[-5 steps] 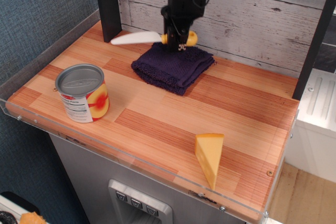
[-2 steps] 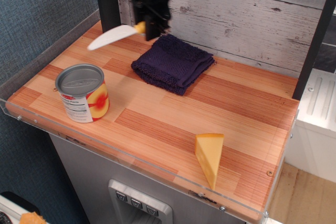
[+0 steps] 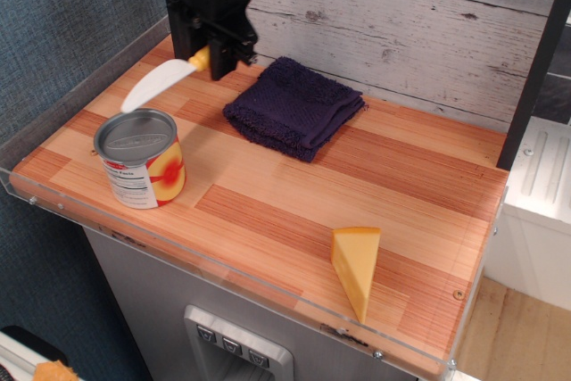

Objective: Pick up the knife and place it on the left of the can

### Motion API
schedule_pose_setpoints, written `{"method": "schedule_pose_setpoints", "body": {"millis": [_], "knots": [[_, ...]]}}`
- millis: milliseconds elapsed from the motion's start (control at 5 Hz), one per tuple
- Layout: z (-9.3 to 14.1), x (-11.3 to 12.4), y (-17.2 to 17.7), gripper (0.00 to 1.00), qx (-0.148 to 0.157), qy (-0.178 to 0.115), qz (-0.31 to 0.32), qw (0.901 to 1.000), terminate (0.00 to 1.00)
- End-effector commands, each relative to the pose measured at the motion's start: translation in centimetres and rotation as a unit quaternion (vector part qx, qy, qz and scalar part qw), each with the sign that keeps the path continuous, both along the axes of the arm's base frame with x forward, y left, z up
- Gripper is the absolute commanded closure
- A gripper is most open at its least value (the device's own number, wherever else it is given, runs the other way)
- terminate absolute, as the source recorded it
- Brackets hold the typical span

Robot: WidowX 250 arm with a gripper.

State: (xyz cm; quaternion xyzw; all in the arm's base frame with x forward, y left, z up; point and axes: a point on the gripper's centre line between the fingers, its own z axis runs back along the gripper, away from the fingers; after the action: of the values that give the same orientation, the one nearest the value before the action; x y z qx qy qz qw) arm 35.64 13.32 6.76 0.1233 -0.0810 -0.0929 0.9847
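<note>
The knife [image 3: 159, 83] has a white rounded blade and a yellow handle. My gripper [image 3: 214, 58] is shut on the handle and holds the knife in the air at the back left of the table. The blade slopes down to the left, its tip above and behind the can. The can [image 3: 140, 159] has a grey lid and a white, red and yellow label. It stands upright near the front left of the wooden table [image 3: 294, 194]. Most of the handle is hidden by the fingers.
A folded dark purple cloth [image 3: 294, 106] lies at the back middle. A yellow cheese wedge [image 3: 357, 267] stands near the front right edge. A black post [image 3: 183, 6] rises at the back left, and a clear plastic rim [image 3: 80, 86] runs along the table's front edge.
My gripper has moved left from above the cloth to the back left, carrying the knife. The blade now tilts further down toward the can.
</note>
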Motion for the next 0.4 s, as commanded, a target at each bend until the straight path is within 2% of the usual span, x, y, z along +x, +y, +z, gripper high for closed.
{"method": "schedule_pose_setpoints", "body": {"millis": [0,200], "knots": [[2.88,-0.15,1.94,1.0,0.022,-0.036,-0.007,0.9991,0.0],[2.76,-0.32,2.64,1.0,0.023,-0.022,-0.007,0.9995,0.0]]}}
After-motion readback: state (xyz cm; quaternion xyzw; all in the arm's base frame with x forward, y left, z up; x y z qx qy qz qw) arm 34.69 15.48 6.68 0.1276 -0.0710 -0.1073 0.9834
